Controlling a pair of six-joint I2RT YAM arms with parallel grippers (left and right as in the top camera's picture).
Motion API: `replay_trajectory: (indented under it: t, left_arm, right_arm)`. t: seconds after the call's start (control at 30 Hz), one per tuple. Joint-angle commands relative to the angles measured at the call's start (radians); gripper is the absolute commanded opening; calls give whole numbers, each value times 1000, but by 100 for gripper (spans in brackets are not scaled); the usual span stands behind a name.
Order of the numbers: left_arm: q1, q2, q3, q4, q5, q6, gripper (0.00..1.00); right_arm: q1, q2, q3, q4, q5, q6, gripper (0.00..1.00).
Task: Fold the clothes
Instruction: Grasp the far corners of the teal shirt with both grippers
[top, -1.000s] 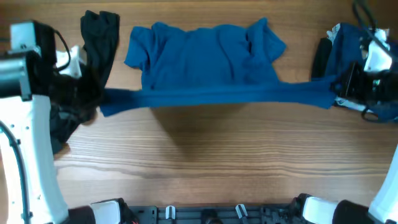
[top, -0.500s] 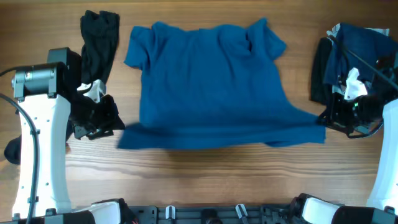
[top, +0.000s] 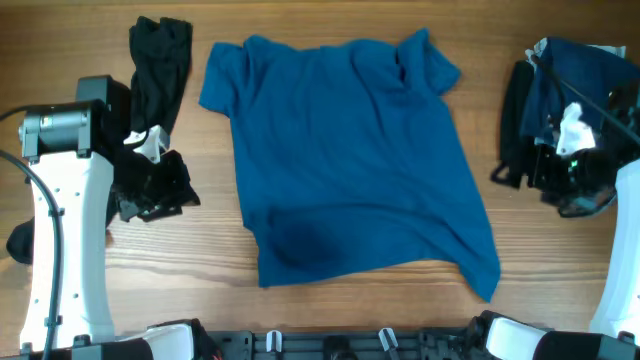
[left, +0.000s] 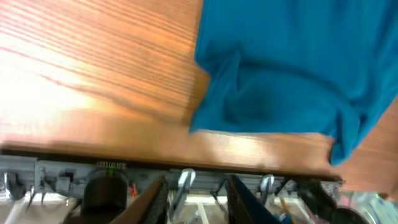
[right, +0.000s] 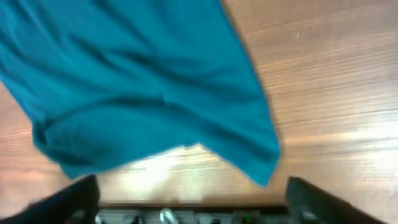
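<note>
The shirt (top: 345, 160) lies spread out mid-table (top: 300, 300), its near hem rumpled, and no fold is made yet. The left gripper (left: 196, 180) and right gripper (right: 189, 183) flank it, both spread and empty. A black garment (top: 160, 60) at the far left and a pile (top: 570, 70) at the right seem to wait too.

Robotics lab bench; wood-grain table (top: 180, 290) w/ white arm (top: 65, 250) mounted; equipment rail (top: 330, 345) at edge.

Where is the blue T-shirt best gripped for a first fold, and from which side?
Probably at the two hem corners of the blue T-shirt, one from each outer side: it lies flat and spread, and both corners lie uncovered.
</note>
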Motion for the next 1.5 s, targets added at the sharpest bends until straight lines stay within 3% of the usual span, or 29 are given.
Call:
replay_trajectory:
  t: [0.0, 0.13, 0.3, 0.47, 0.6, 0.73, 0.83, 1.03, 1.2, 1.47]
  left_arm:
    - [-4, -2, -1, 191, -2, 20, 36]
    - [-87, 27, -1, 610, -1, 73, 39]
    - [-203, 167, -1, 844, -2, 98, 47]
    - [-225, 336, -1, 846, -2, 98, 48]
    - [-225, 361, -1, 864, -100, 98, 48]
    - [-226, 362, -1, 848, -137, 98, 48]
    - [-236, 360, -1, 788, -133, 90, 40]
    - [-271, 360, -1, 695, -134, 90, 41]
    - [-271, 360, -1, 685, -134, 90, 44]
    - [-271, 316, -1, 681, -259, 37, 53]
  right_arm:
    - [-6, -9, -10, 142, -131, 3, 100]
    - [6, 8, -51, 264, -246, 1, 100]
    - [42, 42, -102, 439, -262, 5, 100]
    - [98, 172, -141, 707, -246, 63, 100]
    - [144, 297, -141, 866, -246, 81, 96]
    - [204, 450, -141, 1084, -241, 130, 81]
    - [235, 527, -141, 1191, -210, 180, 65]
    - [271, 613, -140, 1253, 132, 272, 73]
    - [272, 653, -140, 1339, 159, 291, 72]
    - [306, 777, -140, 1498, 148, 359, 60]
